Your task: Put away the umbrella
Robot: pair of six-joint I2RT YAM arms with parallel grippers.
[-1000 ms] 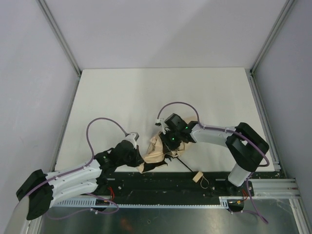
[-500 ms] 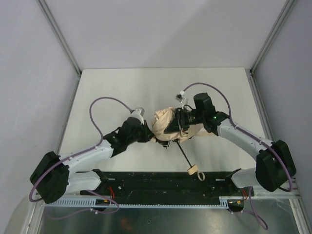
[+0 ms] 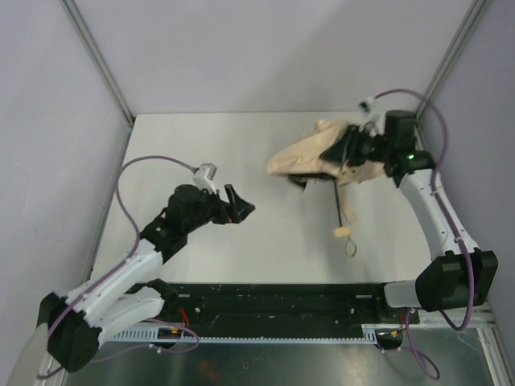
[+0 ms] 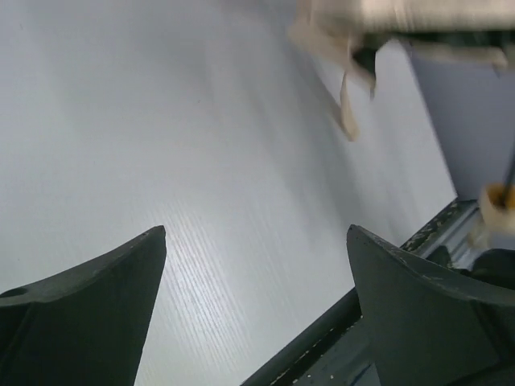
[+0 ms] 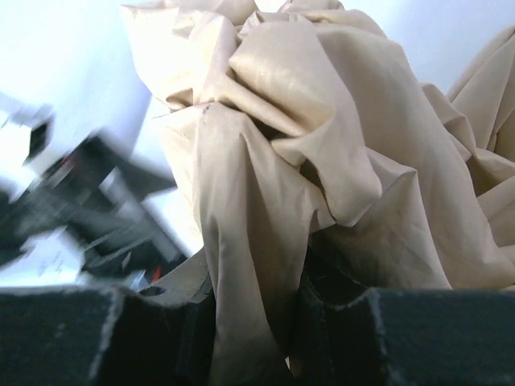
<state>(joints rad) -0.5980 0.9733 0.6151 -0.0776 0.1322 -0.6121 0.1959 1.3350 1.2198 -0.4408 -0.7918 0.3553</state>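
Note:
The umbrella (image 3: 310, 153) hangs over the table's far right, its crumpled beige canopy pinched in my right gripper (image 3: 356, 153). Its thin black shaft (image 3: 338, 201) drops to the tan handle (image 3: 342, 232) with a loop strap. In the right wrist view the canopy fabric (image 5: 306, 121) fills the frame, and my right gripper (image 5: 257, 322) is shut on a fold of it. My left gripper (image 3: 239, 206) stands open and empty at the table's middle left, well apart from the umbrella. In the left wrist view the left gripper (image 4: 256, 233) has only bare table between its fingers, with the canopy (image 4: 386, 16) blurred at the top.
The white table (image 3: 201, 153) is walled at the back and both sides, with aluminium posts (image 3: 438, 72) at the corners. A black rail (image 3: 273, 293) runs along the near edge between the arm bases.
My left gripper has opened, let go of the canopy and moved up and toward the far side of the table. The right arm has carried the umbrella from the table's middle up to the far right.

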